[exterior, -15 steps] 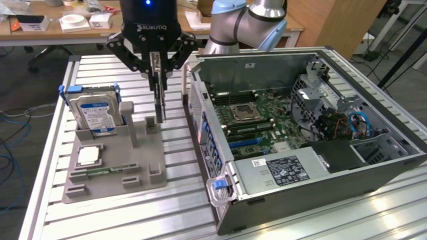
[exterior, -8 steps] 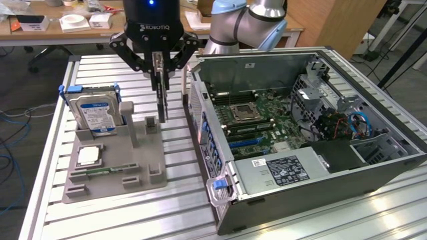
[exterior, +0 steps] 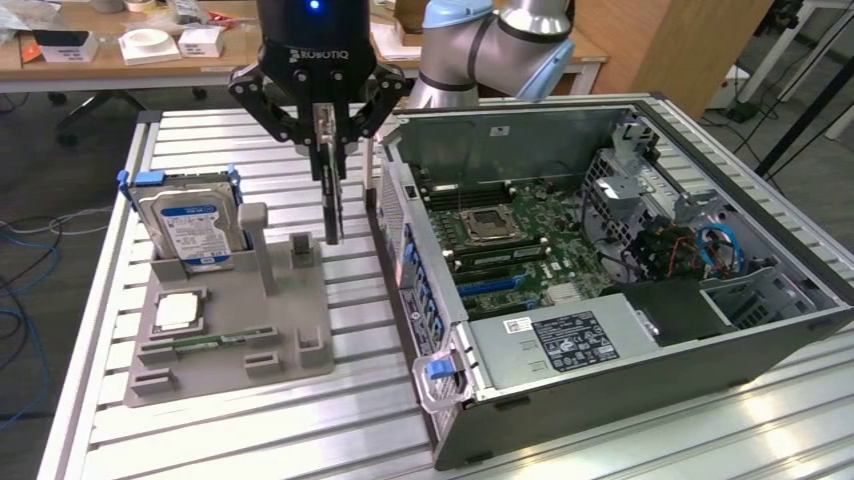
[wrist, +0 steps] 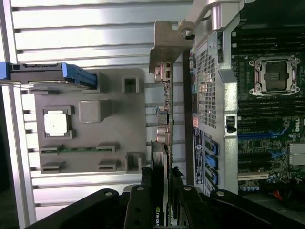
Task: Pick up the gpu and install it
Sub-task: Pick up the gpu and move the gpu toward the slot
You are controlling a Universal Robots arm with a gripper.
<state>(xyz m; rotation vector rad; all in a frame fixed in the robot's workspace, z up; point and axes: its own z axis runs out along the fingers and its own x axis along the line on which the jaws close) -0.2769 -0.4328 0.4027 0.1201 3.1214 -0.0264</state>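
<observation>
Hand [exterior: 327, 135] clenched on gpu [exterior: 332, 200], upper centre of frame, card hanging edge-on beside case [exterior: 407, 250]; best carried plumb, bracket clear of case wall.

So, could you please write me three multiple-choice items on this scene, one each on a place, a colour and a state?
1. Where is the gpu?
A. Hanging between the grey holder and the computer case
B. Seated inside the computer case
C. Lying flat in the grey holder

2. What colour is the label on the hard drive?
A. Red
B. Yellow
C. Blue

3. What is the gripper doing?
A. Open over the hard drive
B. Shut on the gpu
C. Shut on the hard drive

Answers:
1 A: the card hangs edge-down beside the case's wall, outside it.
2 C: the drive standing upright in the holder has a blue and white label.
3 B: the gripper pinches the card's upper end.
</observation>
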